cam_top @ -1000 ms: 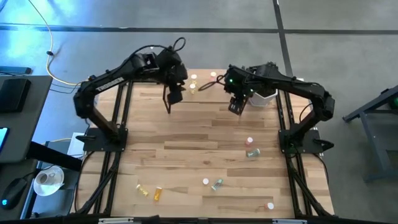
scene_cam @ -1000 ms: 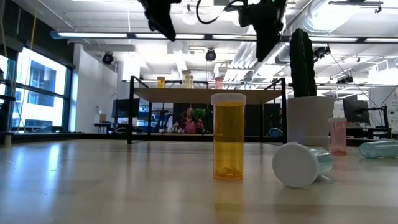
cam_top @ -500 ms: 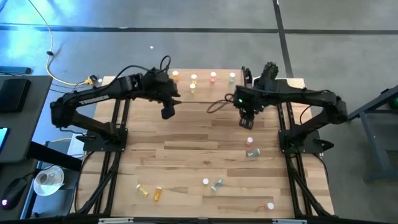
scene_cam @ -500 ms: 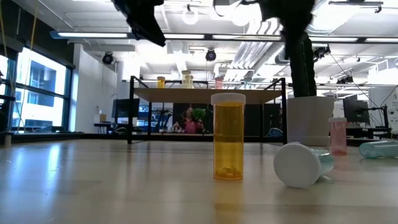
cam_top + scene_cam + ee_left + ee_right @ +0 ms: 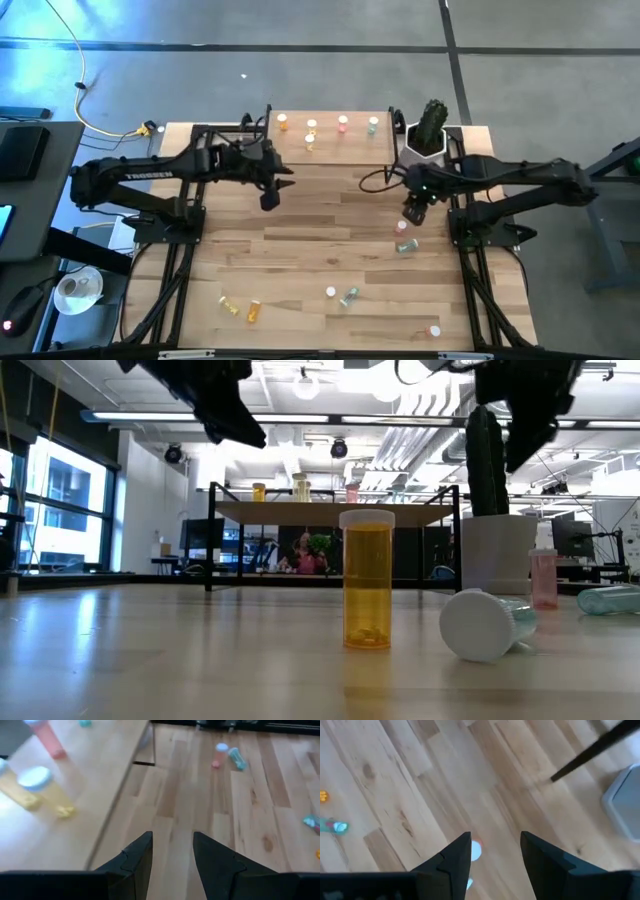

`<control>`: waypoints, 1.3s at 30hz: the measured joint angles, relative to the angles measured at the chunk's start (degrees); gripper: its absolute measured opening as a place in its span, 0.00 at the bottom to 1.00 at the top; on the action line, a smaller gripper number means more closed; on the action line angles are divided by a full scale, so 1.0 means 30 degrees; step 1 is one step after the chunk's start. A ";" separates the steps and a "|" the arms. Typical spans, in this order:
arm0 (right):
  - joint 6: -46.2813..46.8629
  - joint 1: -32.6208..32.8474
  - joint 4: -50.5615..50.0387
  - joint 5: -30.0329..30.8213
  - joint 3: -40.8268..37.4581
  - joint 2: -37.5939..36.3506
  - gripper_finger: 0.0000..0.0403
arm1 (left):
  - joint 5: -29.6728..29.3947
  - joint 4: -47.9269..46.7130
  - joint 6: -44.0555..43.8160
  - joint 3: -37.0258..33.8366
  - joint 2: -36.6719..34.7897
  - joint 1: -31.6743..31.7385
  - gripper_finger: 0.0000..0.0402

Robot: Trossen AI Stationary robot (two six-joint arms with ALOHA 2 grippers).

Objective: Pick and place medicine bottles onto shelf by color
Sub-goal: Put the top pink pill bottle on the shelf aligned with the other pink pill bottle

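Observation:
The shelf [image 5: 326,134] stands at the table's far edge with several medicine bottles upright on its board: orange [image 5: 283,121], yellow [image 5: 311,125], pink [image 5: 343,122] and green [image 5: 373,124]. More bottles lie scattered on the table, among them a pink one [image 5: 401,227] and a green one on its side [image 5: 405,245]. My left gripper [image 5: 270,198] hangs open near the shelf's left front. My right gripper [image 5: 495,852] hangs open above the pink bottle [image 5: 475,850], pointing steeply down, with nothing between its fingers.
A white pot with a cactus [image 5: 428,138] stands at the shelf's right end. Near the front edge lie yellow [image 5: 228,304], orange [image 5: 253,311], green [image 5: 349,296] and pink [image 5: 434,330] bottles. In the low view an orange bottle [image 5: 367,577] stands upright beside a toppled green one [image 5: 485,622].
Both grippers have drawn away from the shelf and come lower. The left one has gone toward the table's near edge; the right one toward the near and right edges, ending above the pink bottle. The bottles have kept their places.

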 joint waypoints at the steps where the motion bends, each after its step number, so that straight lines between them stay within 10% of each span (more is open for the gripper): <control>1: 0.0470 0.0098 0.0040 -0.0005 -0.0299 -0.0195 0.40 | 0.0019 0.0317 -0.0048 -0.0274 0.0001 -0.0177 0.33; 18: 0.6867 0.2301 0.1622 0.0027 -0.3442 -0.0478 0.40 | -0.0479 0.3138 -0.1176 -0.2549 0.0006 -0.1970 0.33; 39: 0.7027 0.3968 0.5804 0.1515 -0.6241 0.0537 0.40 | -0.0479 0.3666 -0.1174 -0.2549 0.0006 -0.2206 0.33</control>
